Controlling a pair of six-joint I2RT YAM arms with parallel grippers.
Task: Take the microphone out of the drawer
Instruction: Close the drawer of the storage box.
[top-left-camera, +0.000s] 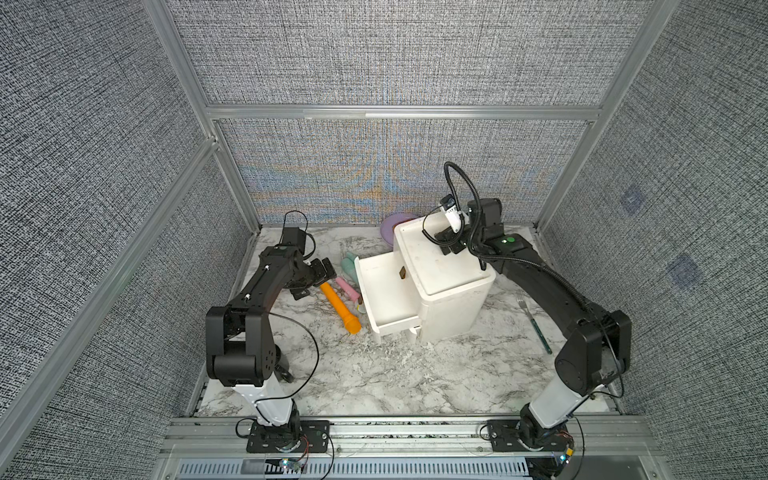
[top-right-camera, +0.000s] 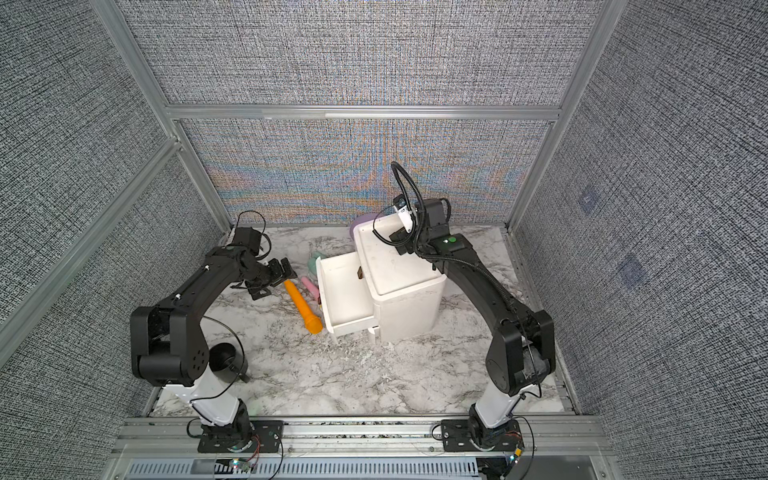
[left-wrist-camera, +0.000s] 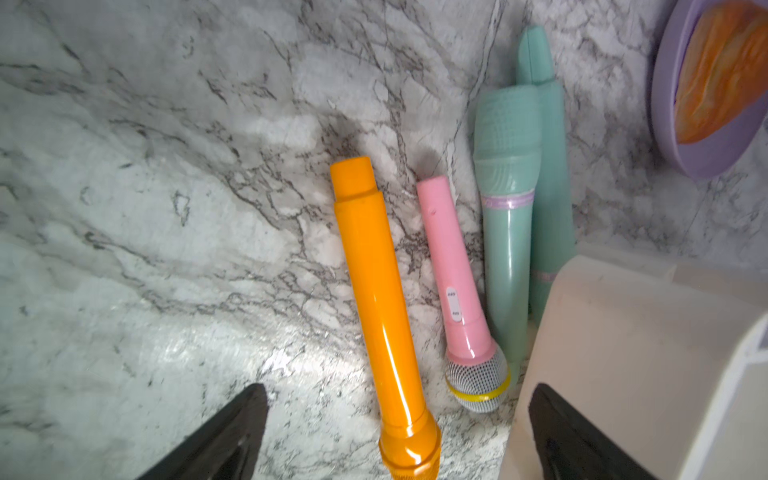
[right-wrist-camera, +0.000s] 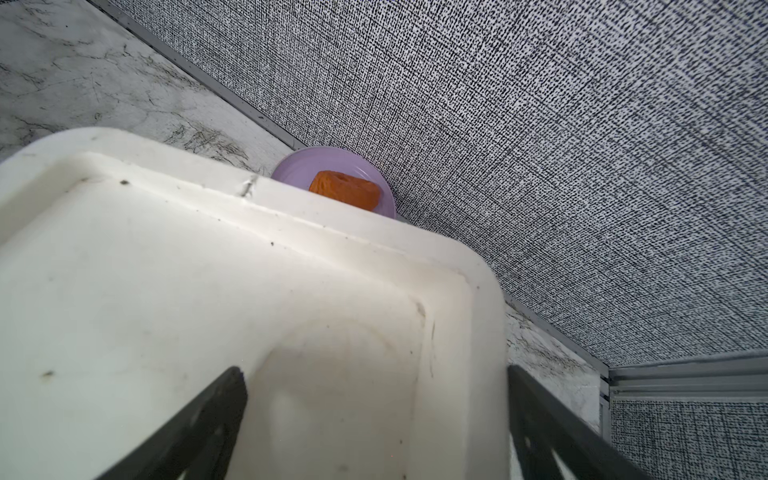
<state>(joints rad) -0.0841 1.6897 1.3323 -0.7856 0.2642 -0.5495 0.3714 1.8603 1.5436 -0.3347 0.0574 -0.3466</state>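
The left tool (top-left-camera: 318, 276) (left-wrist-camera: 397, 415) hangs with its jaws spread wide, grasping nothing. In the left wrist view its fingers (left-wrist-camera: 232, 428) stand either side of the orange microphone (top-left-camera: 338, 305) (top-right-camera: 302, 305) (left-wrist-camera: 374, 291) without touching it.

That microphone lies flat on the counter (top-left-camera: 374, 374), outside the drawer (top-left-camera: 386, 291) and just left of it. Its long axis runs from far-left to near-right, with the wide head at the near end and the handle tip pointing far, toward the tool.

Between it and the drawer's side lies a pink microphone (top-left-camera: 348, 289) (left-wrist-camera: 453, 270), roughly parallel, head also near. 2 teal microphones (top-left-camera: 349, 266) (left-wrist-camera: 507, 208) lie farther back, side by side.

The drawer stands pulled out leftward from the white cabinet (top-left-camera: 444, 282). The right tool (top-left-camera: 451, 245) (right-wrist-camera: 374, 382) sits over the cabinet's top, jaws wide, holding nothing. A purple plate (top-left-camera: 392, 226) (right-wrist-camera: 332, 166) sits behind the cabinet, and a fork (top-left-camera: 534, 322) lies to its right.
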